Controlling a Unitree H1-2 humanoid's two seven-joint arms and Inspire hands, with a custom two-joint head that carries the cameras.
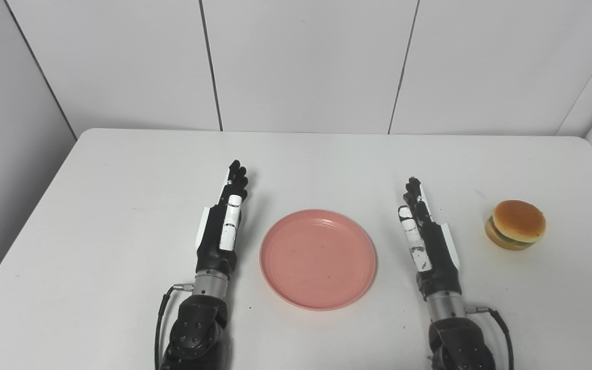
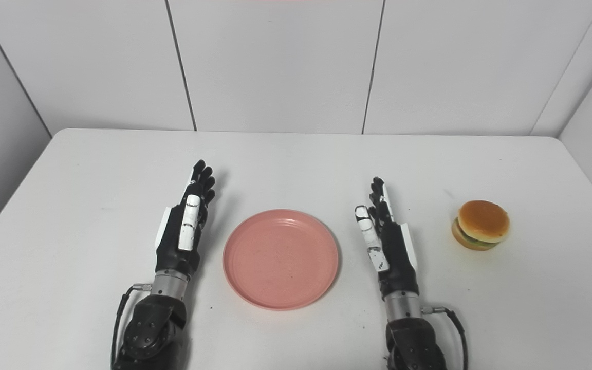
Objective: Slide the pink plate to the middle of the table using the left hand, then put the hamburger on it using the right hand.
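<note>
A pink plate (image 1: 318, 258) lies flat on the white table (image 1: 121, 205), near its middle and toward the front, with nothing on it. My left hand (image 1: 223, 222) stands on edge just left of the plate, fingers straight and pointing away, open and holding nothing. My right hand (image 1: 426, 236) stands the same way just right of the plate, open and holding nothing. A hamburger (image 1: 515, 224) with a tan bun sits upright on the table to the right of my right hand, apart from it.
White panelled walls (image 1: 301, 61) close in the table at the back and on both sides. The table's front edge is out of view below.
</note>
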